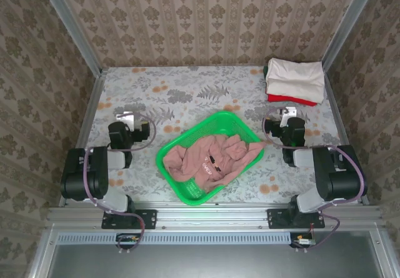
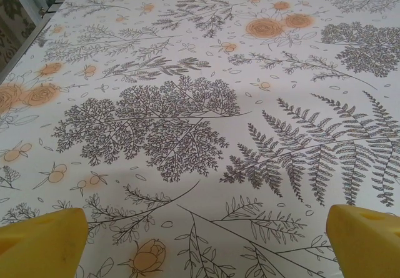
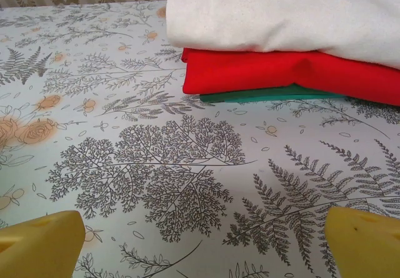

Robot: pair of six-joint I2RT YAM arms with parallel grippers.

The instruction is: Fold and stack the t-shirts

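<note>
Covering the whole work area, a floral and fern patterned cloth is seen on the table (image 1: 187, 84). A green mesh basket (image 1: 181, 187) is set near the middle of the table, shifted toward 6 o'clock and turned at an angle. A dusty-pink t-shirt (image 1: 206, 156) is bunched inside it, unfolded, with a small dark print showing among the folds. At about 1 o'clock on the table a folded stack is placed: a cream t-shirt (image 1: 295, 77) is laid on top of a red t-shirt (image 1: 290, 99), and in the right wrist view a thin green layer (image 3: 269, 94) is seen under the red one. The left end effector (image 2: 203, 247) is held at 9 o'clock from the basket, its yellow fingers (image 2: 44, 237) spread wide over bare cloth, nothing gripped. The right end effector (image 3: 203, 240) is held at 3 o'clock from the basket, likewise spread wide and empty, with the stack ahead of it at 12 o'clock, apart from the fingers.
</note>
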